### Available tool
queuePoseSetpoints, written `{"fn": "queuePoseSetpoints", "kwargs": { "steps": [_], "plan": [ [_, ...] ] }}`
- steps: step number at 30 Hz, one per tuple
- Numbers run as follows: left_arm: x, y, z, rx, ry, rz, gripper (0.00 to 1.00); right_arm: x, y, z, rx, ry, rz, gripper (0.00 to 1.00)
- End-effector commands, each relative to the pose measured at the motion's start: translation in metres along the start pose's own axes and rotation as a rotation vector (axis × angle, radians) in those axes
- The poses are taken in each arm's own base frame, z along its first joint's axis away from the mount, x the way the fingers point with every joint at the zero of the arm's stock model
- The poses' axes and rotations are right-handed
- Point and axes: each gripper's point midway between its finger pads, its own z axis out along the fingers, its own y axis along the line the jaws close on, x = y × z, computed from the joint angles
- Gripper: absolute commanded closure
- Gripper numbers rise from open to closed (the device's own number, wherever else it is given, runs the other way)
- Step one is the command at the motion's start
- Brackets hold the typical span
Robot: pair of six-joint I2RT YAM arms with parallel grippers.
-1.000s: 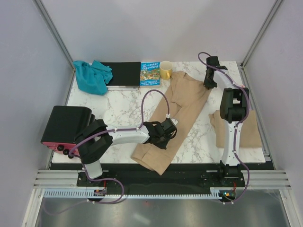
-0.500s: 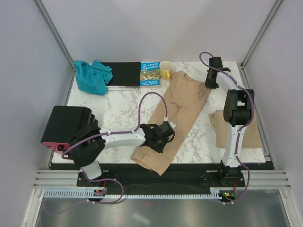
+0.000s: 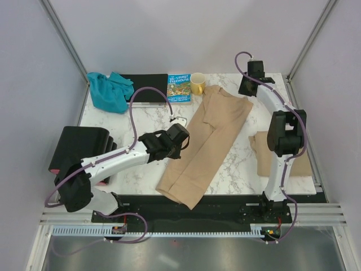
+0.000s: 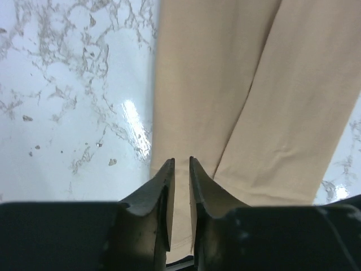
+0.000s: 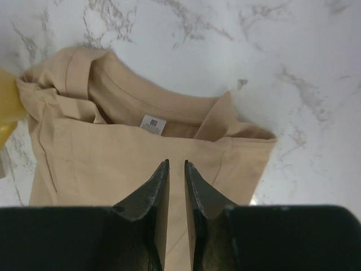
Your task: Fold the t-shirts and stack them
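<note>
- Marbled white surface (image 3: 113, 121) is carrying everything, with pale booth walls rising around it.
- One tan t-shirt (image 3: 208, 141) is lying in the middle as a long narrow strip with its sides turned in. It is running diagonally from the near edge up to the yellow mug (image 3: 197, 84), just beside its collar end.
- Left claw (image 4: 181, 161) is hovering over the strip's left edge, its jaws parted by only a narrow slit and gripping nothing.
- Right claw (image 5: 176, 164) is hanging above the collar (image 5: 141, 101) end, where the neck label (image 5: 152, 123) is showing. Its jaws are likewise barely apart and empty.
- Second tan t-shirt (image 3: 299, 161) is sitting folded at the right edge, partly under the right arm. Teal garment (image 3: 109, 91) is lying bunched at the far left corner, beside the black board (image 3: 148, 87) and picture book (image 3: 179, 89).
- Lengthwise folding looks finished, so the crosswise fold seems to be the step in hand. The next move is probably calling for a pinch on one end of the strip, carrying it over the other end, then setting the packet on the folded shirt at right.
</note>
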Motion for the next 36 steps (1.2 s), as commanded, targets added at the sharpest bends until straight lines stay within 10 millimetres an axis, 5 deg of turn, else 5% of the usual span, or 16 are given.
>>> {"fn": "queuePoseSetpoints", "kwargs": {
  "steps": [1,5,14,19,27,36],
  "plan": [
    [0.02,0.009,0.023,-0.093,0.07,0.009,0.85,0.03,0.027,0.035,-0.059,0.054,-0.003,0.77],
    [0.046,0.002,0.046,-0.084,0.172,0.038,0.96,0.049,0.035,0.053,-0.064,0.083,-0.016,0.79],
    [0.105,-0.009,0.069,-0.02,0.363,0.081,0.98,0.08,0.0,0.083,0.137,0.173,-0.05,0.9],
    [0.123,-0.016,0.065,0.027,0.414,0.128,0.98,0.063,-0.008,0.084,0.192,0.129,-0.065,0.96],
    [0.144,-0.036,0.054,0.154,0.468,0.201,0.98,0.033,-0.016,0.094,0.182,0.093,-0.096,0.9],
    [0.148,-0.068,0.051,0.332,0.481,0.2,0.98,0.031,-0.017,0.102,0.151,0.094,-0.092,0.88]
  ]
}}
